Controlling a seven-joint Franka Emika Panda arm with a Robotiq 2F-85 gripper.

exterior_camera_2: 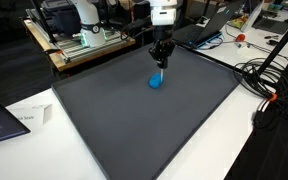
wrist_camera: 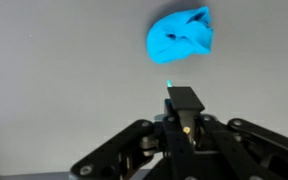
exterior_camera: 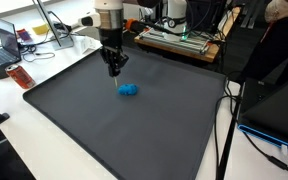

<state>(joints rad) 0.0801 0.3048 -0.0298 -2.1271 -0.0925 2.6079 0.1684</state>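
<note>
A crumpled bright blue object (exterior_camera: 128,90) (exterior_camera_2: 156,82) (wrist_camera: 181,35) lies on the dark grey mat (exterior_camera: 134,135) (exterior_camera_2: 134,125), near its far middle. My gripper (exterior_camera: 113,72) (exterior_camera_2: 160,64) (wrist_camera: 182,97) hangs well above the mat beside the blue object, apart from it. In the wrist view the fingers are closed on a thin stick, with only a tiny cyan speck showing at their tip. The blue object sits a short way ahead of the fingertips, untouched.
The mat covers most of a white table (exterior_camera: 24,140). A laptop (exterior_camera: 2,52) and an orange item (exterior_camera: 22,77) sit off one corner. Lab equipment (exterior_camera: 179,40) (exterior_camera_2: 84,40) lines the back edge. Cables (exterior_camera: 224,130) (exterior_camera_2: 269,72) run along one side.
</note>
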